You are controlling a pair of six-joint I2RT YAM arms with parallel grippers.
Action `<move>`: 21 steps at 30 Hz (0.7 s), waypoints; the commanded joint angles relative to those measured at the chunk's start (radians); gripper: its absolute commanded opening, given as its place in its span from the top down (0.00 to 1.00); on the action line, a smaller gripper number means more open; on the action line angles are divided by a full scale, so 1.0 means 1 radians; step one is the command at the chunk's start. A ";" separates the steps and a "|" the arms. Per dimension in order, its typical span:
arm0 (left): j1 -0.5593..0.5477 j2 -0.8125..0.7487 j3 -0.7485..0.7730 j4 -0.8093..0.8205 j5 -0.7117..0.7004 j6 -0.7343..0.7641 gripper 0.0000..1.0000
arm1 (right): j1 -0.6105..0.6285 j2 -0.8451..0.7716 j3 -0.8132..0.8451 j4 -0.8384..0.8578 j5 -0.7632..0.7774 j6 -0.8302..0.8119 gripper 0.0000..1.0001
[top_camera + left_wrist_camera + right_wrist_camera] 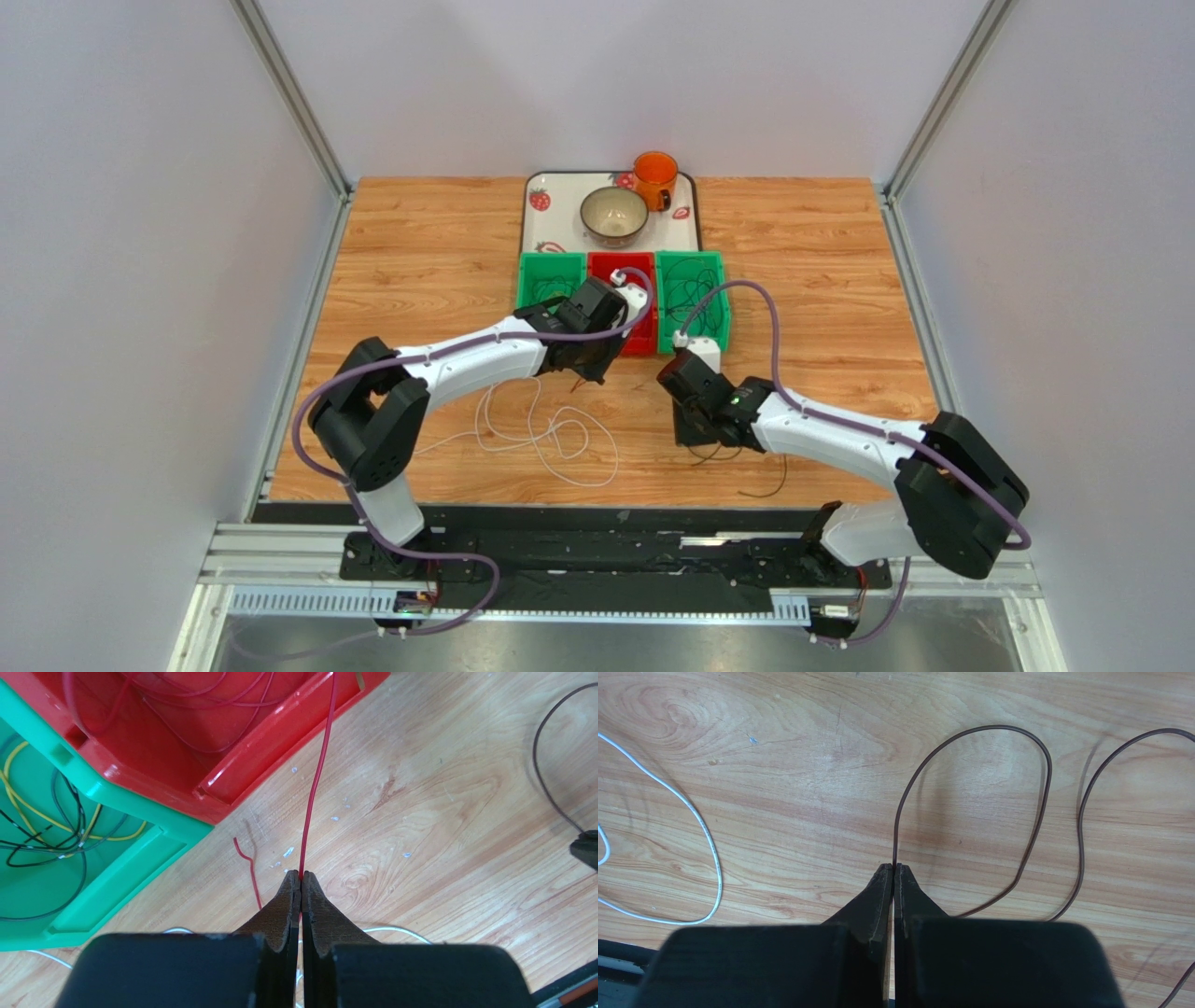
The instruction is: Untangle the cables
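1. The left end effector [300,876] is pressed together, pinching a red cable [317,777] at its tips. The cable runs toward 12 o'clock past the corner of a red bin [281,738] and is cut off at the top edge.
2. A loose red end [253,875] lies at 10 o'clock from those tips; its lower part is hidden behind the fingers.
3. The right end effector [893,868] is pressed together on a dark brown cable [897,829], which loops toward 1 o'clock over the tabletop [773,763] and leaves the frame.
4. A white cable [710,847] lies at 9 o'clock, cut off at the left.
5. In the left wrist view, at 9 o'clock, a green bin [119,882] holds yellow and dark cables [77,838], partly out of frame.
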 commanded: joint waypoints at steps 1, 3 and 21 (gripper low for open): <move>-0.004 -0.010 0.104 -0.026 -0.016 0.012 1.00 | -0.002 0.006 0.019 0.053 -0.001 -0.003 1.00; -0.004 -0.008 0.163 -0.047 -0.025 0.018 1.00 | -0.001 0.012 0.019 0.056 -0.002 -0.006 1.00; 0.020 0.206 0.587 -0.205 -0.148 0.089 1.00 | -0.004 0.023 0.016 0.073 -0.013 -0.015 1.00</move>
